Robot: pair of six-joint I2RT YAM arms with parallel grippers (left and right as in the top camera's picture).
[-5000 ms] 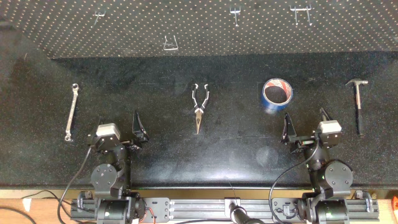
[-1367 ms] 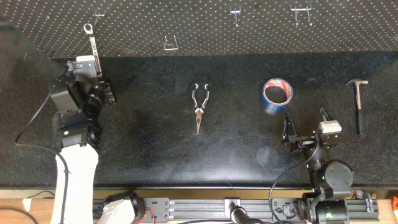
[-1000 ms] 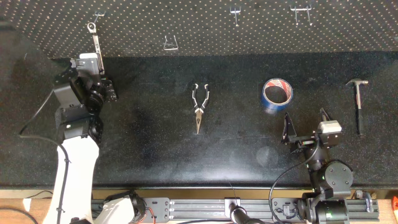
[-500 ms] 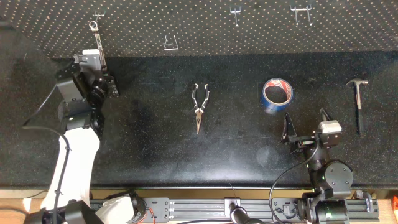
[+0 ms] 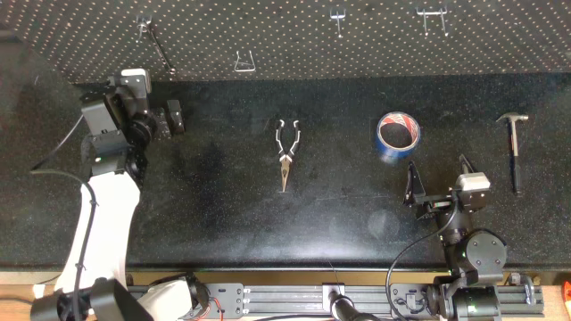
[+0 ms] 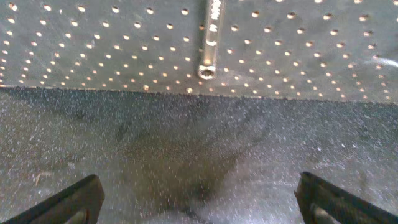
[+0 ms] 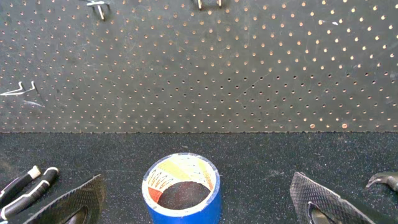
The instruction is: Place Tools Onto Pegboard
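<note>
Wrench (image 5: 161, 51) hangs on the pegboard (image 5: 285, 36); my left end effector (image 6: 199, 204) sits spread and empty just below. Pliers (image 5: 285, 153), tape (image 5: 397, 134) and hammer (image 5: 514, 150) await on the worktop (image 5: 223, 201); my right end effector (image 5: 437, 178) gapes empty.

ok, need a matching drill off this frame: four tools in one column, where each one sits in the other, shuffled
Things
1. wrench
2. pliers
3. tape roll
4. hammer

Places
A. far right end of the table
B. hanging on the pegboard, left part
C. lying at the middle of the table
D. on the table, between the pliers and the hammer

Pairs: 1-B, 2-C, 3-D, 4-A
</note>
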